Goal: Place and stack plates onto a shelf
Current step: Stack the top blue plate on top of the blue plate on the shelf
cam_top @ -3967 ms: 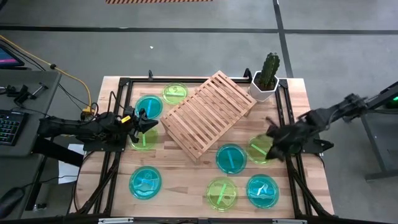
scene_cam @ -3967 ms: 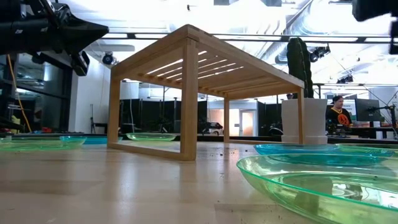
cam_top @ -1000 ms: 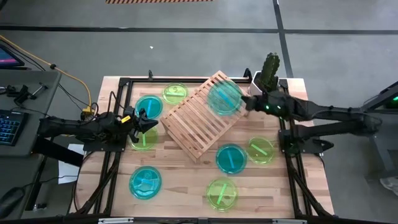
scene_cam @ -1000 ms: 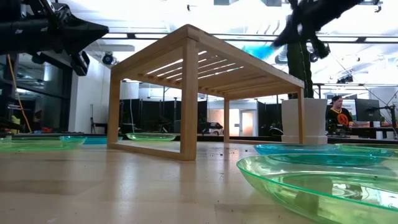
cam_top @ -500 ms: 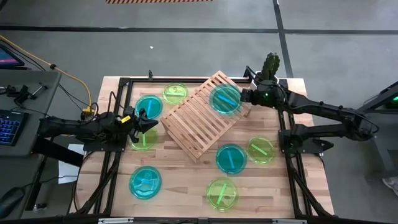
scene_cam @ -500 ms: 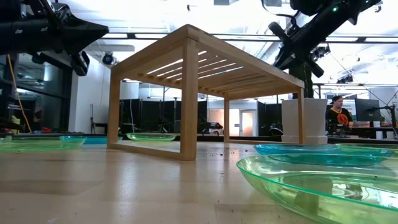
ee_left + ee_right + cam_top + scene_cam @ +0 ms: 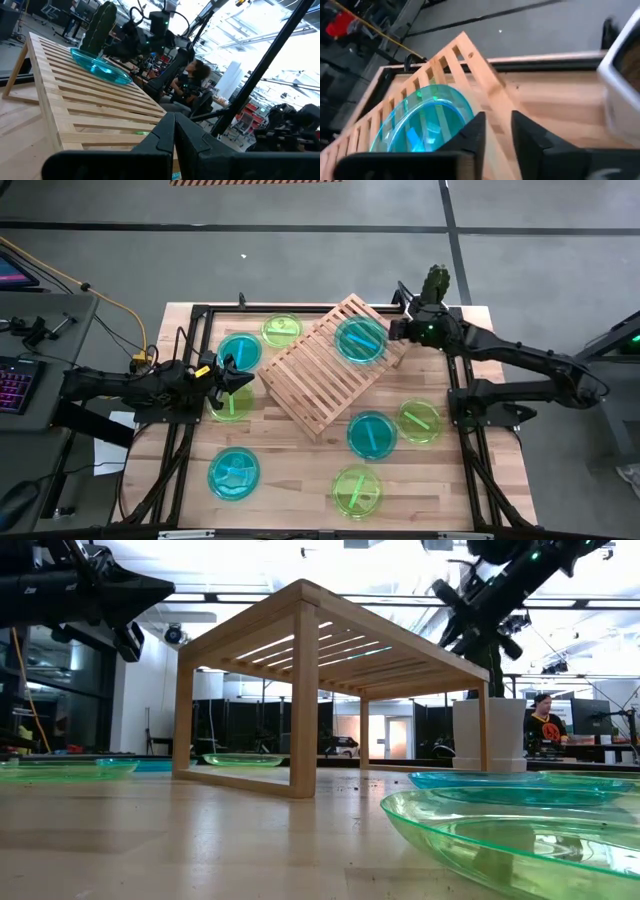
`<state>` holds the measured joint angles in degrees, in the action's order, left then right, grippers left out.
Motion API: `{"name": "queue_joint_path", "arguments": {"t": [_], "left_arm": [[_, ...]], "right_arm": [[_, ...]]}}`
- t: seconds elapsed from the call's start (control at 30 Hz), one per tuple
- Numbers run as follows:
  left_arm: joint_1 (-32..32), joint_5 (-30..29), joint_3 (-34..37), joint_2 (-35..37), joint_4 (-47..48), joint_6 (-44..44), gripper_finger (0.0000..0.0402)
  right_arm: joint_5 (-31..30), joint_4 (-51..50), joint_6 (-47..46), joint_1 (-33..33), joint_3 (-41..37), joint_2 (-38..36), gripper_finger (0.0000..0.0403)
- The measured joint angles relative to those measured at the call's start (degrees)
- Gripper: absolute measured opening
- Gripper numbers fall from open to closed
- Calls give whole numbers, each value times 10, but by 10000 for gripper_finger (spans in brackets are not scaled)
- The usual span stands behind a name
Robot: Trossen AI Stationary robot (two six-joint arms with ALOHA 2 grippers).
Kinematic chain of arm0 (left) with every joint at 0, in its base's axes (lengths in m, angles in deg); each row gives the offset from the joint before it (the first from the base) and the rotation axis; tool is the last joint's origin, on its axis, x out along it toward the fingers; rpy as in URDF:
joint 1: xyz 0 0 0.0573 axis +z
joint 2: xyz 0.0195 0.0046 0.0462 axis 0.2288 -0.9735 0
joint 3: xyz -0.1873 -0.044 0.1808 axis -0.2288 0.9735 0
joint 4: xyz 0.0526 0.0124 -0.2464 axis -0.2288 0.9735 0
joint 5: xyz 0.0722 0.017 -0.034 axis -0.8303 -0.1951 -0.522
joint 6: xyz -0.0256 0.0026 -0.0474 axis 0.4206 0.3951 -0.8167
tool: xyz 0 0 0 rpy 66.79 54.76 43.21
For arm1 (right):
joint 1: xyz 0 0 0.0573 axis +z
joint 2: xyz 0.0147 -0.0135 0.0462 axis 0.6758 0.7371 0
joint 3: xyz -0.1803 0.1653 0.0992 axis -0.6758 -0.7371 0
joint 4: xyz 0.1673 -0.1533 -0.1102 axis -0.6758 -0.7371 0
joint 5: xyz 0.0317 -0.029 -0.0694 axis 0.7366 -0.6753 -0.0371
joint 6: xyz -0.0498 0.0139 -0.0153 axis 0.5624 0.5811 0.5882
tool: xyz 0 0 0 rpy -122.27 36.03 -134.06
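Observation:
A teal plate [image 7: 361,340] lies flat on the far right part of the slatted wooden shelf [image 7: 318,375]. It also shows in the right wrist view [image 7: 425,125] and the left wrist view [image 7: 98,67]. My right gripper [image 7: 393,332] is open, just off that plate's right rim, with bare shelf wood between its fingers [image 7: 497,132]. My left gripper [image 7: 236,377] is shut on nothing [image 7: 174,131]. It hovers left of the shelf above a green plate [image 7: 229,404]. Several more teal and green plates rest on the table around the shelf. My right gripper stands at the teal plate's right rim [image 7: 469,107], slanting down from the table's right side. One finger [image 7: 476,131] lies right beside the rim, and I cannot tell whether it touches. The plate rests on the shelf's slats.
A potted cactus [image 7: 431,302] stands at the far right corner, close behind my right gripper. Plates lie left of the shelf [image 7: 240,350] [image 7: 281,330] and toward the near edge [image 7: 233,474] [image 7: 356,490] [image 7: 371,434] [image 7: 419,420]. A person sits in the room beyond [image 7: 545,725].
My right gripper brought the teal plate down from a tilted hold above the shelf's far right part. The plate now lies flat on the slats. The gripper is still close by the plate's right rim. My left arm has kept still.

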<state>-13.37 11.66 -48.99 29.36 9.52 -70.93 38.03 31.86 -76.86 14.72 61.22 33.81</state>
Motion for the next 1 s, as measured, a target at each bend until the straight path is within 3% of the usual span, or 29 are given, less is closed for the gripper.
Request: {"name": "queue_joint_path", "arguments": {"t": [0.1, 0.2, 0.33, 0.47, 0.6, 0.73, 1.0], "left_arm": [[0, 0, 0, 0, 0, 0, 1], [0, 0, 0, 0, 0, 0, 1], [0, 0, 0, 0, 0, 0, 1], [0, 0, 0, 0, 0, 0, 1], [0, 0, 0, 0, 0, 0, 1], [0, 0, 0, 0, 0, 0, 1], [0, -10, 0, 0, -1, -33, 1]], "right_arm": [[32, -72, 58, 0, 30, -29, 115], [115, -154, 102, 6, 58, -56, 139], [221, -229, 114, 45, 69, -96, 148], [290, -301, 107, 108, 69, -128, 149], [291, -351, 69, 179, 69, -150, 149], [246, -349, 44, 239, 69, -159, 149], [182, -277, 17, 290, 69, -157, 149]]}}
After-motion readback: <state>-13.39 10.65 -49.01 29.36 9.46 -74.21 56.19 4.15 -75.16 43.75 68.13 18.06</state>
